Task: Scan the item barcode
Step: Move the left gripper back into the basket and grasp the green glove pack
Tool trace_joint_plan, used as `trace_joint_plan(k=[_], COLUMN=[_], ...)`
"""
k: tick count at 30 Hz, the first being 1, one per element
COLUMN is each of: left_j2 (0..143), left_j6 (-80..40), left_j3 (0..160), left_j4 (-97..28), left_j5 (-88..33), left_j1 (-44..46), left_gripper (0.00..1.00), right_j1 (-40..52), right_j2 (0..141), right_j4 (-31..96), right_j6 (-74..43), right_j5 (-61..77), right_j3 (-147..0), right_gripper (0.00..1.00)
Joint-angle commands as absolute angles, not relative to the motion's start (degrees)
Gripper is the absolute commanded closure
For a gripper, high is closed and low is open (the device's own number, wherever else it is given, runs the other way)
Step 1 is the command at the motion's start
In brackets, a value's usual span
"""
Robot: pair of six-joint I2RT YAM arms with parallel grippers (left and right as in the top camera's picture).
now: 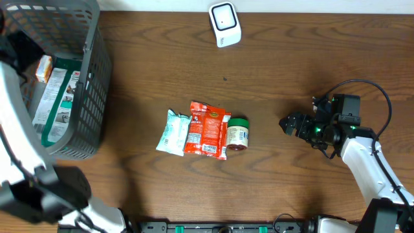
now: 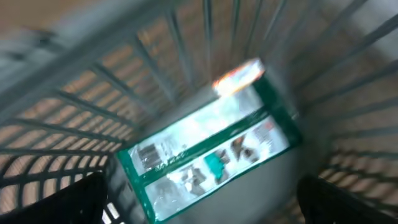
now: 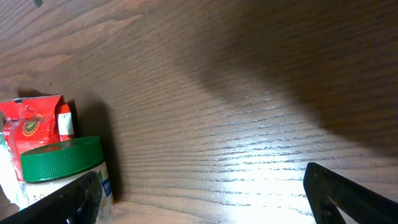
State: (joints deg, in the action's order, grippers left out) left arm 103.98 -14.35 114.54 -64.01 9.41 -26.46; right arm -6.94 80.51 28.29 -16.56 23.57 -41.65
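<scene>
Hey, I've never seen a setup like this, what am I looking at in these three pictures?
These are two robot arms at a wooden table, each ending in a two-finger gripper. One picture looks down from above; the other two come from cameras on the wrists. The left gripper hangs open over a grey basket holding a green-and-white box. The right gripper is open and empty beside a green-lidded jar, a red packet and a pale packet. The white device at the top is probably the scanner.
</scene>
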Motion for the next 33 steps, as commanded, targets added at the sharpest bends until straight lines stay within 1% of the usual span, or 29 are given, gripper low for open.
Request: trace_joint_plan(k=[1,7,11,15,22,29,30,31,33], left_j2=[109.8,118.1,122.4,126.5,133.0,137.3,137.6,137.8,137.8], left_j6=[-4.6,-0.6,0.3,0.5,4.4,4.7,4.7,4.7,4.7], left_j3=[113.7,113.7,113.7,113.7,113.4,113.4,113.4,113.4,113.4], left_j4=[-65.9,-69.3,-70.0,-70.1,-69.8,-68.9,-68.9,-68.8,-68.8], left_j5=[3.1,1.9,1.8,1.9,1.9,1.9,1.9,1.9,1.9], left_j1=[-27.0,-26.9,-26.9,-26.9,-26.7,-26.7,-26.7,-26.7,-26.7], left_gripper=[0.02,0.05,0.05,0.05,0.05,0.05,0.08,0.15,0.35], right_j1=[-7.4,-7.4,-7.4,-7.4,-7.4,-7.4,-7.4,-7.4,-7.4], right_j2=[79.8,79.8,79.8,79.8,79.8,79.8,79.8,79.8,79.8], right_j4=[28.3,28.3,28.3,28.3,28.3,28.3,28.3,28.3,28.3], right_j6=[-17.1,-17.1,-17.1,-17.1,-17.1,-17.1,-17.1,-17.1,-17.1], right_j5=[23.8,23.8,23.8,23.8,23.8,23.8,23.8,23.8,23.8], right_j3=[-42.4,-42.4,-42.4,-42.4,-42.4,-42.4,-42.4,-42.4,-42.4], right_gripper=[0.01,0.01,0.01,0.01,0.01,0.01,0.01,0.01,0.01])
